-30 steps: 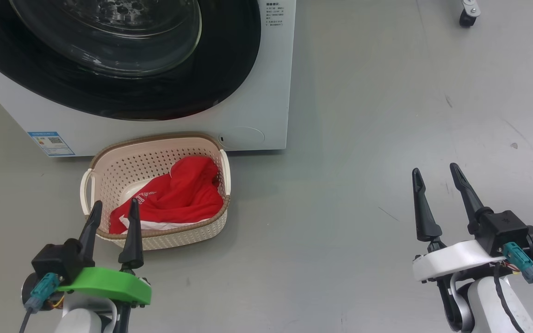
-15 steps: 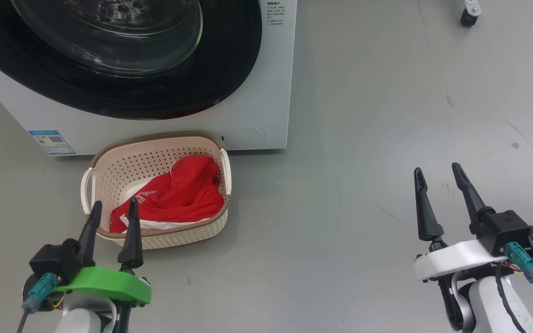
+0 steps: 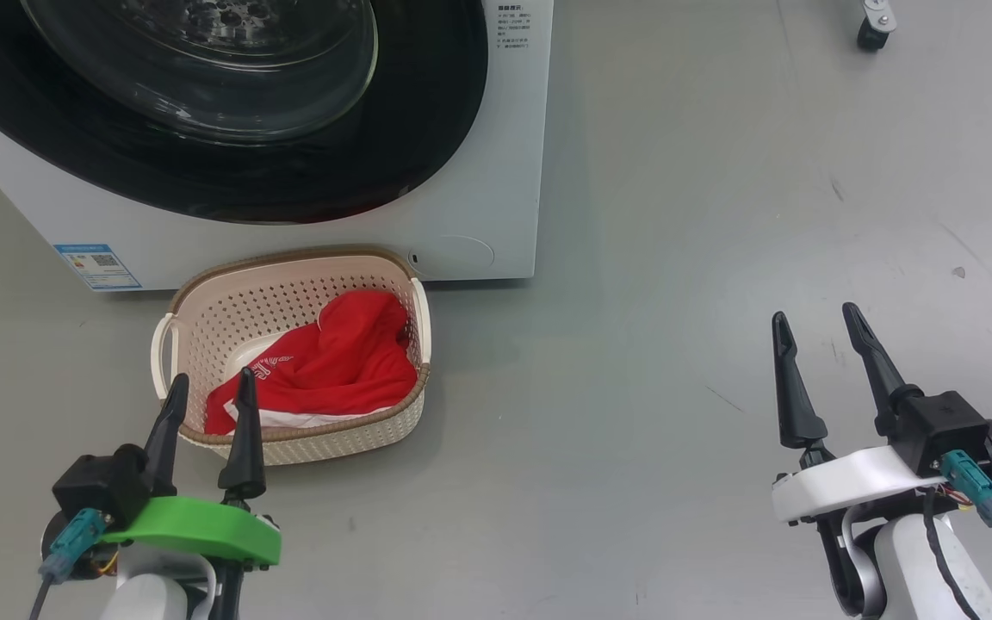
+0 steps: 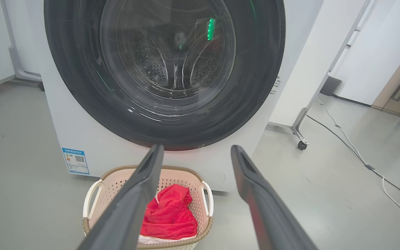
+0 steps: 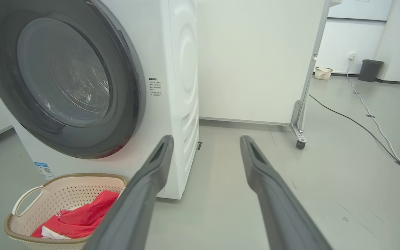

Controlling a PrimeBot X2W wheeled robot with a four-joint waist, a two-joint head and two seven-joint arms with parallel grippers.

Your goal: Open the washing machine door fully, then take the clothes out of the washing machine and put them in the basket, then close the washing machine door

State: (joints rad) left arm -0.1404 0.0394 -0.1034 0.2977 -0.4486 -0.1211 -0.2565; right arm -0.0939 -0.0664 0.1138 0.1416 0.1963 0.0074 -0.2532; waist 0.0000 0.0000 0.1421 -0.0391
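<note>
Red clothes (image 3: 332, 366) lie heaped in the basket (image 3: 289, 257), set just before the washing machine (image 3: 509, 129), under the washing machine door (image 3: 427, 129), which looks shut. If the latch has not caught, it could swing open. The left gripper (image 3: 213, 376) hovers at the basket's near rim and the right gripper (image 3: 813, 313) well apart over the floor (image 3: 677, 258). Both pairs of fingers are spread and empty.

The head view looks steeply down onto the floor (image 3: 677, 258), near the lower front of the washing machine (image 3: 461, 155) and the basket (image 3: 246, 310) at its foot. The left wrist view sits low, facing the door (image 4: 75, 86) almost square-on. The right wrist view, equally low, stands further right and sees the washing machine slantwise, a white panel (image 5: 255, 52) behind. All three share basket, door and blue label (image 3: 97, 267).
</note>
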